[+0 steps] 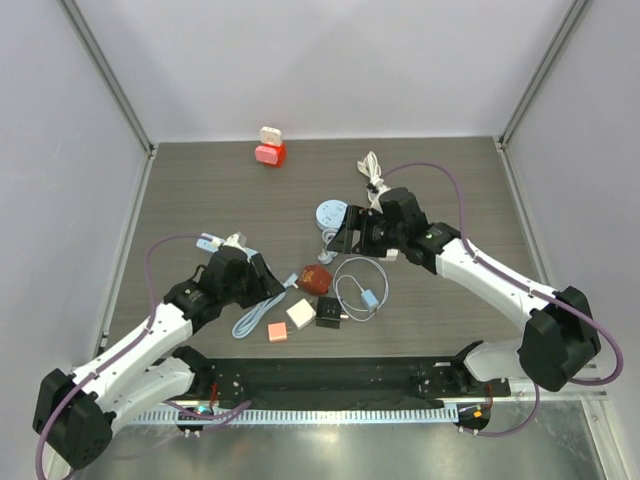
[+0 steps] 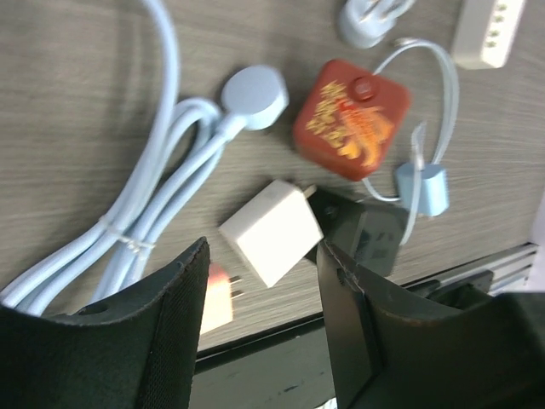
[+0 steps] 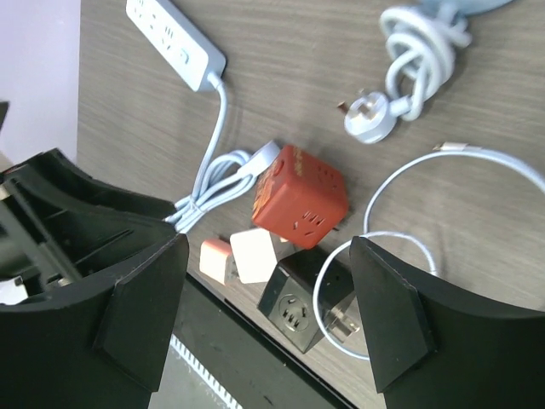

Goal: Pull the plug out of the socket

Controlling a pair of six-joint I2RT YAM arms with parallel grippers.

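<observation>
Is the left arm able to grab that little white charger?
Probably yes. The left gripper is part open near the white charger, which shows between its fingers with nothing on top. The black socket cube and pink plug crowd its sides.

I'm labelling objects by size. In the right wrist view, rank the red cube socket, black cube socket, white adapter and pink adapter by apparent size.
Red cube socket and black cube socket: too alike to rank.
Then white adapter.
Then pink adapter, smallest.
</observation>
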